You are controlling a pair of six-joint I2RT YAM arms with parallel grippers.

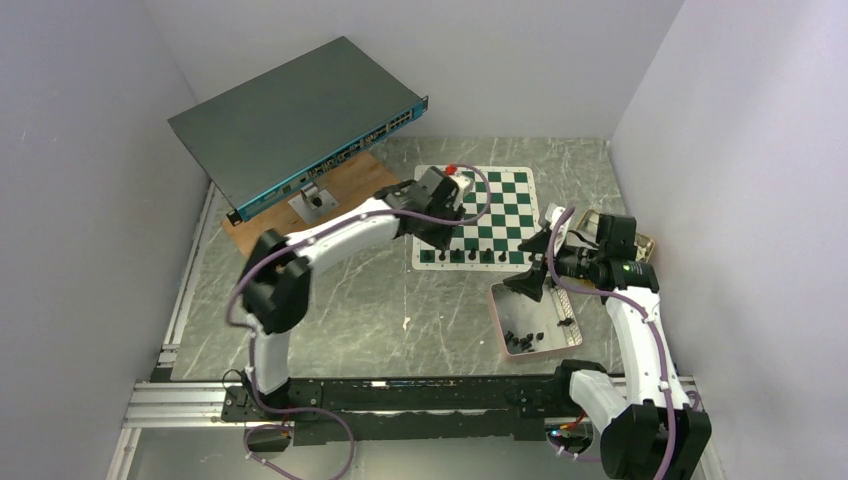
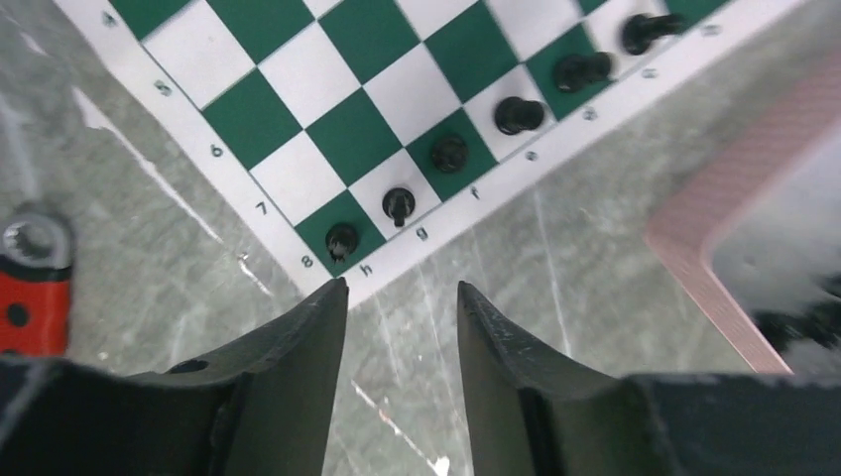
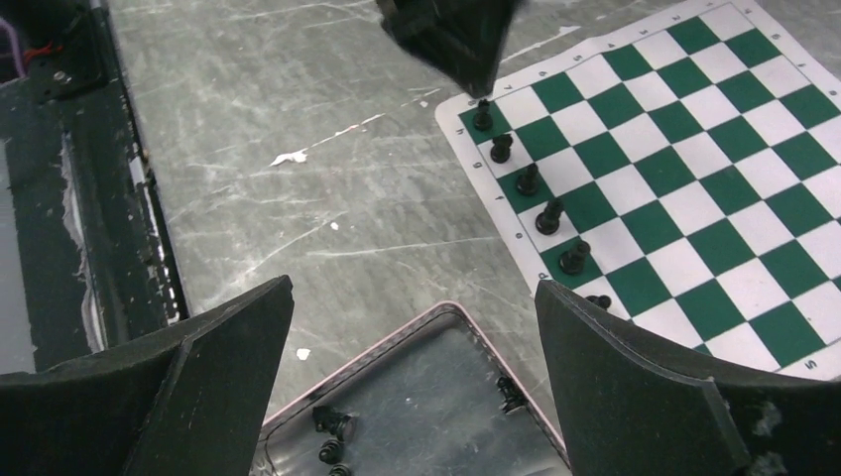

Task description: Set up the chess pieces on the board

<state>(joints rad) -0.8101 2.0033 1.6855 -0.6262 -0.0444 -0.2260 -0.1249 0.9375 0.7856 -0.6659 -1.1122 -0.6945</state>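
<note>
The board (image 1: 505, 200) lies flat at the back centre, green and white. Several black chess pieces (image 1: 458, 256) stand in a row along its near edge, also seen in the left wrist view (image 2: 449, 152) and the right wrist view (image 3: 548, 216). My left gripper (image 2: 401, 288) hovers just off the board's near-left corner, open, with only table between its fingers; the corner piece (image 2: 342, 239) stands right ahead of its left fingertip. My right gripper (image 3: 414, 288) hangs wide open above the pink-rimmed tray (image 3: 397, 342). A few loose pieces (image 3: 332, 421) lie in the tray.
A tilted grey network switch (image 1: 300, 120) rests on a wooden board (image 1: 345, 180) at the back left. A red part (image 2: 30, 307) sits by the left gripper. Walls close in on both sides, and a metal rail (image 1: 180, 400) runs along the near edge.
</note>
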